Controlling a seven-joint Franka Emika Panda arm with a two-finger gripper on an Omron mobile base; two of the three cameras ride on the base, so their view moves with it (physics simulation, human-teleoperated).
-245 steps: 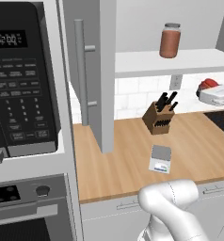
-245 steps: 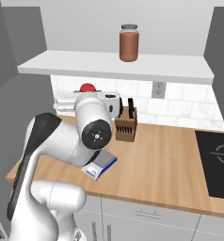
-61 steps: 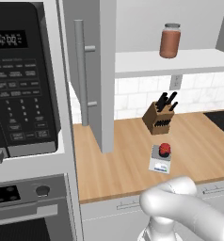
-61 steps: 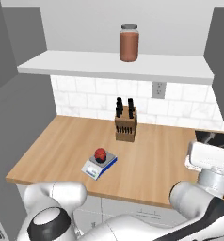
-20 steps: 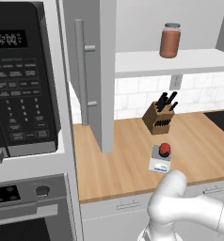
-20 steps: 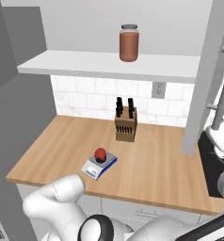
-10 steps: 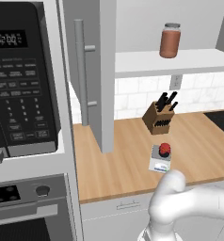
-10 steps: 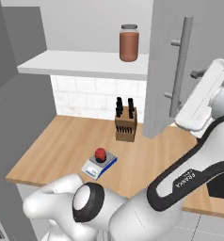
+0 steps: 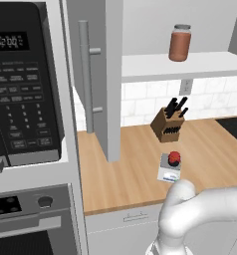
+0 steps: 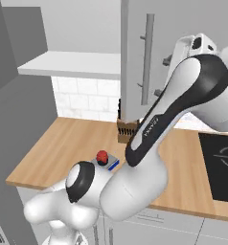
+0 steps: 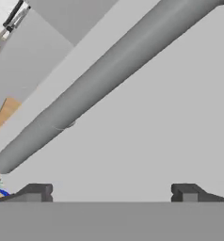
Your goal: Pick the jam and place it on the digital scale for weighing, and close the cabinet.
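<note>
The jam point(image 9: 174, 158) point(image 10: 102, 156), a tiny dark jar with a red lid, stands on the digital scale point(image 9: 168, 174) point(image 10: 110, 164) on the wooden counter. The grey cabinet has its left door point(image 9: 112, 74) swung out, bar handle point(image 9: 84, 74) facing me. Its right door point(image 10: 134, 57) stands partly swung in front of the shelf, with my arm's hand up against its outer face. In the hand view my gripper point(image 11: 111, 192) is open, its fingertips point(image 11: 36, 190) wide apart, close to the door's bar handle point(image 11: 109, 80), with nothing between them.
A taller brownish-red jar point(image 9: 179, 42) sits on the cabinet shelf. A wooden knife block point(image 9: 170, 122) stands behind the scale. The black microwave point(image 9: 26, 84) and oven are at the left, and a black cooktop point(image 10: 221, 167) at the right.
The right cabinet door has swung leftward across the right base view, with my arm rising and following it. The jam, the scale and the left door have not moved.
</note>
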